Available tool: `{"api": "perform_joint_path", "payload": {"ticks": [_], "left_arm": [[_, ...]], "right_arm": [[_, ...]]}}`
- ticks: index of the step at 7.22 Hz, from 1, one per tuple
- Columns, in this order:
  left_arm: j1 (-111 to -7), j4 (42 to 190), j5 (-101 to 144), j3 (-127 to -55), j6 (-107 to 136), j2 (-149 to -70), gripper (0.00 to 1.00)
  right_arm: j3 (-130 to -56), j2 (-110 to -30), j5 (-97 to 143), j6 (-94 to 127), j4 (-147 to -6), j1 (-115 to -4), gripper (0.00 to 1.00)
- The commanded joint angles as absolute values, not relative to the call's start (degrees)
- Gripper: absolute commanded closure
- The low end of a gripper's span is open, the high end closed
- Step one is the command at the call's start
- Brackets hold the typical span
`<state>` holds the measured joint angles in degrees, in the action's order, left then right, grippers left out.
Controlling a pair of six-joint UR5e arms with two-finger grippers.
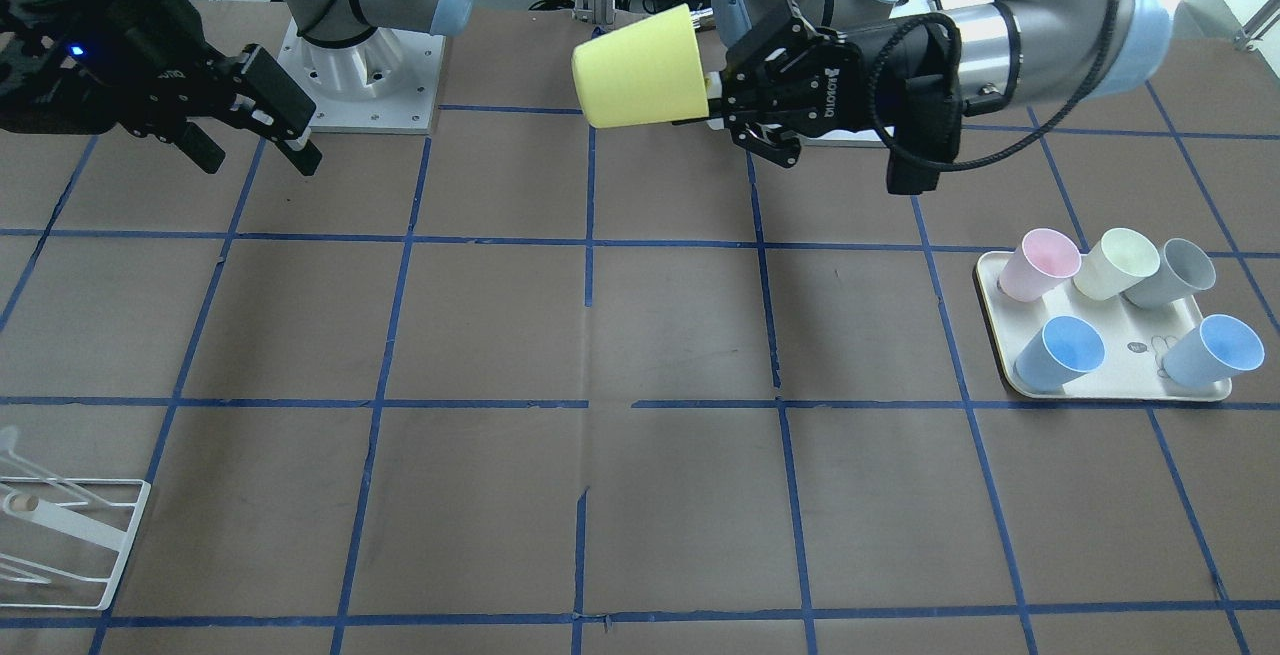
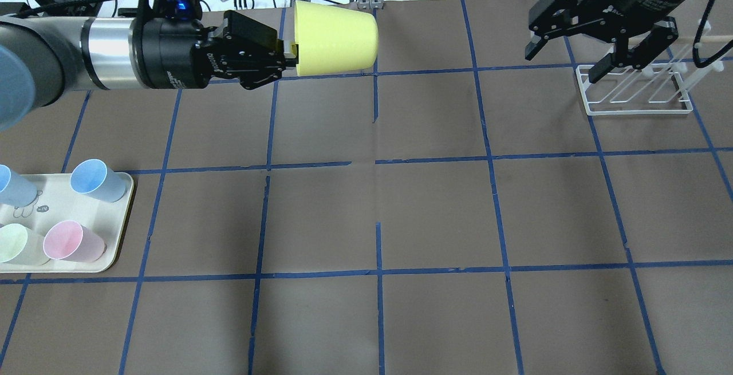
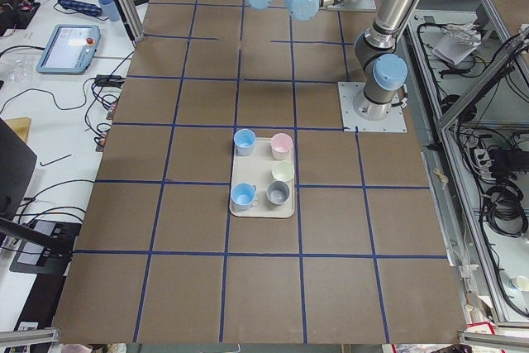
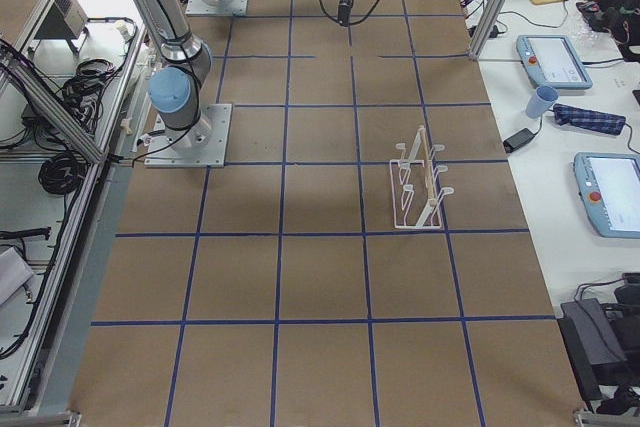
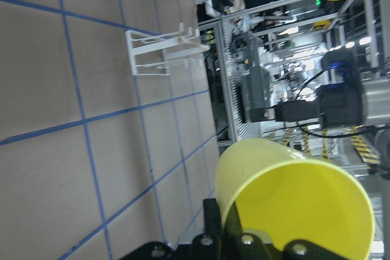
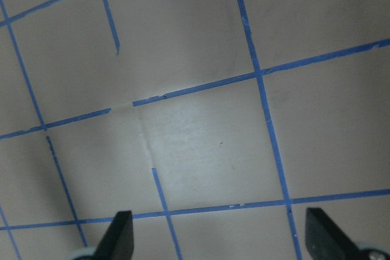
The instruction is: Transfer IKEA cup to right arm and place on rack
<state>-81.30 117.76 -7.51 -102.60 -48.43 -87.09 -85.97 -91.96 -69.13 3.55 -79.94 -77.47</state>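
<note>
The yellow IKEA cup (image 2: 335, 37) lies on its side in the air above the table's far middle, with its base pointing toward the right arm. My left gripper (image 2: 289, 54) is shut on the cup's rim; it also shows in the front view (image 1: 712, 95), holding the cup (image 1: 640, 70). The left wrist view looks into the cup's open mouth (image 5: 292, 199). My right gripper (image 2: 564, 63) is open and empty, in the air beside the white wire rack (image 2: 633, 91), well apart from the cup. The right wrist view shows its fingers spread over bare table (image 6: 219, 238).
A cream tray (image 2: 57, 197) at the table's left side holds pink, pale cream, grey and two blue cups (image 1: 1060, 350). The rack also shows in the front view's lower left corner (image 1: 70, 535) and in the right side view (image 4: 420, 187). Blue tape lines grid the brown table.
</note>
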Motion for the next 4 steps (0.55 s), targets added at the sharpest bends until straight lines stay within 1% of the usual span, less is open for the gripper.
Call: {"api": "perform_joint_path", "payload": {"ticks": [1, 3, 4], "left_arm": [[-86.46, 112.63, 4.36, -106.25, -48.69, -87.44, 1.0], [-87.18, 107.85, 9.53, -109.94, -48.69, -88.07, 1.0], [-88.14, 107.15, 11.15, -109.95, -48.69, -88.24, 1.0]], "right_arm": [[-85.96, -92.81, -55.7, 3.52, -69.49, -69.9, 0.0], [-85.96, -94.03, -48.27, 3.6, -57.02, -67.42, 0.0], [-85.96, -94.83, -47.3, 3.6, -51.47, -66.02, 0.0]]}}
